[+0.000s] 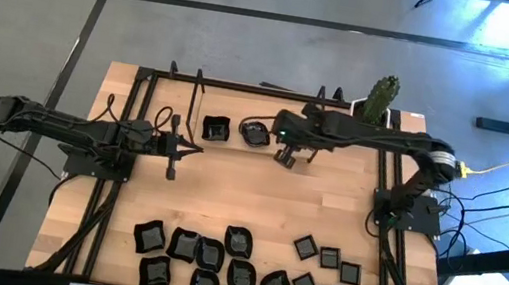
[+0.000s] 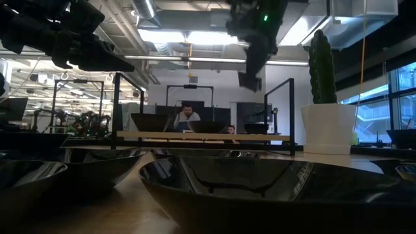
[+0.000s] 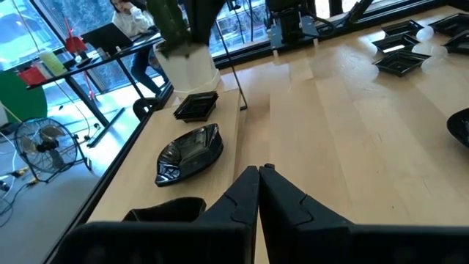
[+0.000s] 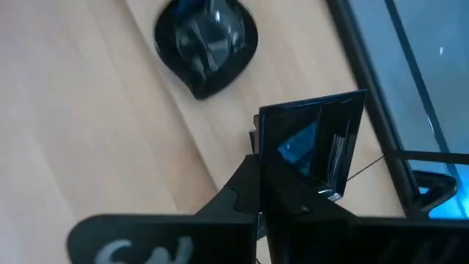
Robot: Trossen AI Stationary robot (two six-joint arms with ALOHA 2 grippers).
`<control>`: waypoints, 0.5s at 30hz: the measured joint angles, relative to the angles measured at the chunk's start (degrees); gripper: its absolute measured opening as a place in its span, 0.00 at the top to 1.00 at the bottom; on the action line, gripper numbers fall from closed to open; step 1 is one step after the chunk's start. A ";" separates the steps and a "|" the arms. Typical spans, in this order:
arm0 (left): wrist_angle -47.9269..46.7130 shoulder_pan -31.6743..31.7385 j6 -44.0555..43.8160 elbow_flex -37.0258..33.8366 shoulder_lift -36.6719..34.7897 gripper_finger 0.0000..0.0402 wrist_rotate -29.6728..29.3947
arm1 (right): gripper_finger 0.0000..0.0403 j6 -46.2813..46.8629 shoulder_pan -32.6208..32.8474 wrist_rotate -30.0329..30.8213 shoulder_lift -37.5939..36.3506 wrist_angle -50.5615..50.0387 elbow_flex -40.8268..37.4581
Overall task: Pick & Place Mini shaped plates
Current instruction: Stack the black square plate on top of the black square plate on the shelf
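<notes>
Pinching a small square plate (image 4: 311, 143), apparently, right gripper (image 4: 258, 192)

Dim backlit low view, blurred foreground plates (image 2: 260, 188), bright ceiling lights, window glare on glossy black.

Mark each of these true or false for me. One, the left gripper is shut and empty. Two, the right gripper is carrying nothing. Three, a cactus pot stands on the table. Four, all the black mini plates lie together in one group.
1. The left gripper is shut and empty. True.
2. The right gripper carries nothing. False: it is shut on a small square plate.
3. A cactus pot stands on the table. True.
4. All plates lie in one group. False: besides the main group, a wavy-edged plate and a leaf-like plate lie apart at the opposite edge.
</notes>
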 joint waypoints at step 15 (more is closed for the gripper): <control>-0.02 0.02 -0.04 0.00 0.00 0.99 0.00 | 0.98 -2.78 -4.86 0.04 8.60 -0.79 0.00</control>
